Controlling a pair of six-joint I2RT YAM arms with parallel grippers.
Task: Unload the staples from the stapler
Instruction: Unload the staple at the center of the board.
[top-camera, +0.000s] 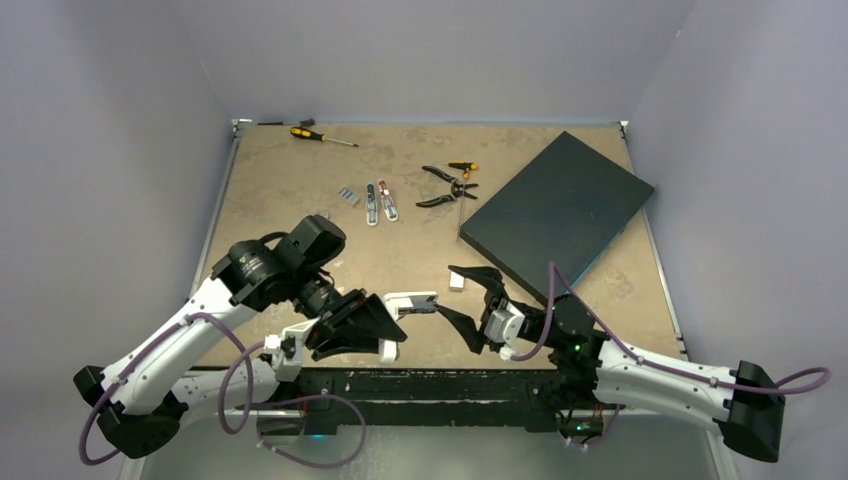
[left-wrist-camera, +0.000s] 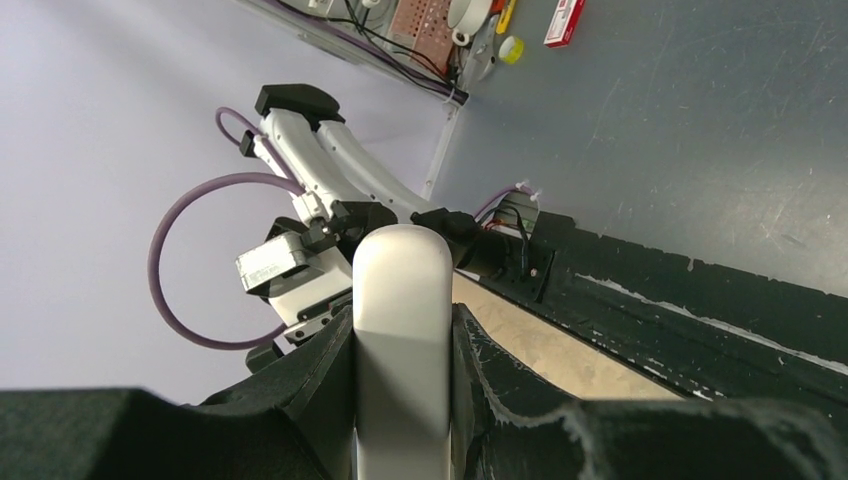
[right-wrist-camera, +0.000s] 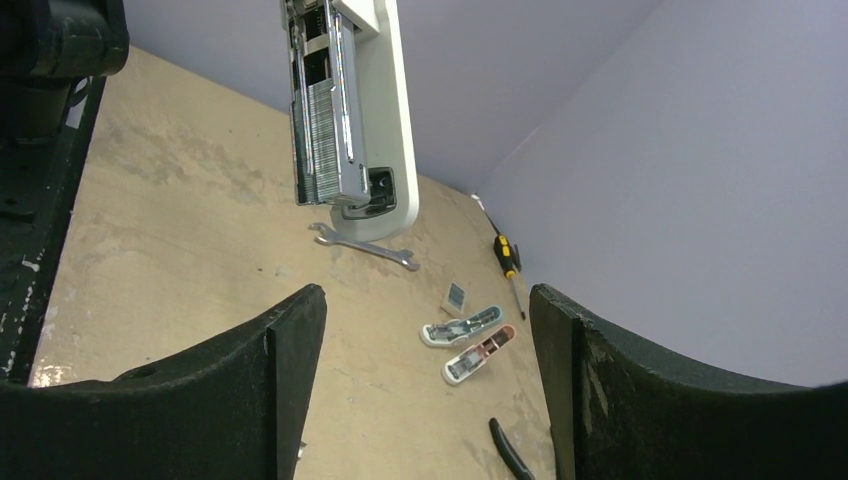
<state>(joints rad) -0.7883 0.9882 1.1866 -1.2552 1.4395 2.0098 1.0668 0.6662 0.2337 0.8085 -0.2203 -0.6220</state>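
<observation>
- White plastic shows between the left fingers (left-wrist-camera: 310, 385): they are closed on the stapler (top-camera: 412, 302) and hold it over the near part of the tabletop (top-camera: 300, 180), with its free end toward the right arm.
- Inside the opened stapler, the staples (right-wrist-camera: 320, 135) sit as one silvery row in the metal channel; this is where the task's thing is.
- I judge this row to be very light and stiff as a block, but brittle: it can break into short pieces if it is pinched hard or bent. It is also smooth and thin, so it may slip. It seems better to take it by its two long sides and draw it along the channel.
- The right fingers (right-wrist-camera: 290, 375) stand wide apart and hold nothing, just beside the free end of the stapler.
- Only the right wrist view shows the staples, and also a wrench (right-wrist-camera: 365, 247) on the tabletop beyond the stapler. The top view shows the white shell and the grey metal part. The left wrist view shows the grip but no metal. The top view alone shows both arms together, with some grey strips (top-camera: 348, 195), maybe staples, and a dark board (top-camera: 560, 210) farther right.
</observation>
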